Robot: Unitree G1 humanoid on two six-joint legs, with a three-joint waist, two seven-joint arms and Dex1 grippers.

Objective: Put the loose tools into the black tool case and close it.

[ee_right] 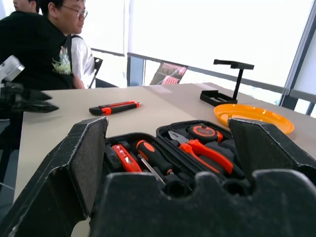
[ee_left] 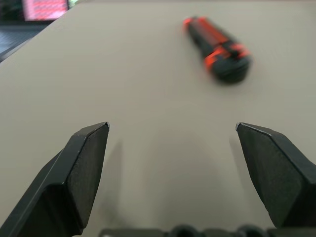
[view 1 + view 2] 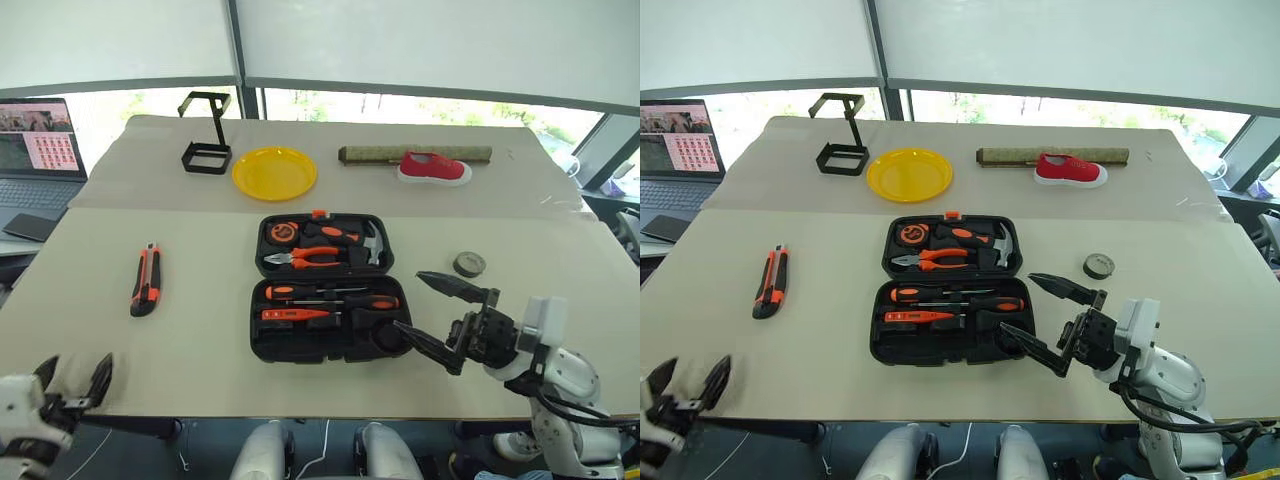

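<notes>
Screwdrivers sit in the open black tool case (image 3: 320,290) at the middle of the surface (image 3: 200,340): two black-and-orange-handled screwdrivers (image 3: 330,297) and a small all-orange screwdriver (image 3: 295,314) lie in the near half, while orange-handled pliers (image 3: 305,258), a hammer (image 3: 372,243) and a round tape measure (image 3: 283,233) fill the far half, whose far edge carries an orange latch (image 3: 320,213). The lid lies flat, fully open.

The black-and-orange utility knife (image 3: 146,279) lies loose on the surface, well to the left of the case. The small dark grey tape roll (image 3: 469,264) lies loose to the right of the case, near its far half.

The left hand (image 3: 76,384) hovers at the near left corner of the surface, its fingers (image 2: 84,173) spread wide and holding nothing, pointing toward the knife but well short of it. The right hand (image 3: 432,312) hangs just beside the near right corner of the case, fingers (image 1: 79,168) spread wide and empty, aimed across the case.

Farther back stand a black wire-frame stand (image 3: 206,135), a yellow plate (image 3: 274,172), a red shoe (image 3: 433,168) and a long brownish bar (image 3: 380,154). A laptop (image 3: 38,150) sits beyond the left edge. A person (image 1: 44,44) sits beyond the surface in the right wrist view.
</notes>
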